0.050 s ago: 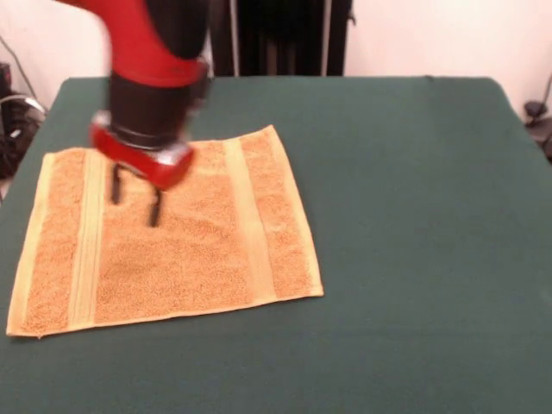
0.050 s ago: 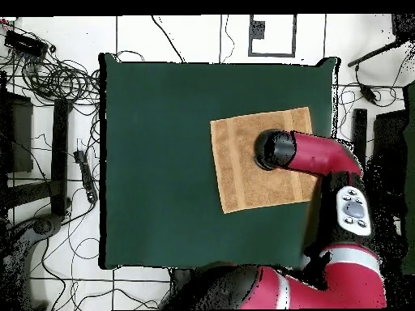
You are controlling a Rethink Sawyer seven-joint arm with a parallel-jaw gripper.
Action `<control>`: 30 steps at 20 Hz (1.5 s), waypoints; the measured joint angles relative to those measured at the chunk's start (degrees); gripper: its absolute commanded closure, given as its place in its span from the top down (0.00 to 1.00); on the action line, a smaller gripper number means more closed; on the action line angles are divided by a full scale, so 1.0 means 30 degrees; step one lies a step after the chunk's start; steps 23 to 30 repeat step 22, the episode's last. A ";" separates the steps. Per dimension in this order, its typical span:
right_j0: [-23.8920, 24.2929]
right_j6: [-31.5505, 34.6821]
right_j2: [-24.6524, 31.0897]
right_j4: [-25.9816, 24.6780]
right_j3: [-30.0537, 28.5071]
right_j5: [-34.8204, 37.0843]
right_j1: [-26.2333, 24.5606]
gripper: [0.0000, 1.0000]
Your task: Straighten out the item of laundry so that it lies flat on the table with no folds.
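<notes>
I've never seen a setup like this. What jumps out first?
The golden-orange towel catches the eye first: it lies spread flat on the dark green table, near one side rather than mid-table. Right above it hangs the red and black arm, its end effector open with two dark fingers pointing down at the cloth.

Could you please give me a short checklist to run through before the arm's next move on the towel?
1. Towel lies flat with no folds: ok.
2. All four towel corners spread out: ok.
3. Towel wholly on the table: ok.
4. Gripper jaws open and empty: ok.
5. Jaws lifted clear of the cloth: cannot tell, tips are close above it.
</notes>
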State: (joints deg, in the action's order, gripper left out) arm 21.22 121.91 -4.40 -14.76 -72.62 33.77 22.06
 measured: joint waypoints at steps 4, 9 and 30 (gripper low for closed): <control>0.1909 0.0000 0.0116 -0.0224 0.0151 0.0000 0.0305 1.00; 0.3023 0.0000 0.0116 -0.1301 0.0443 0.0002 0.0430 1.00; 0.3067 0.0000 0.0160 -0.2347 0.0530 0.0000 0.0363 1.00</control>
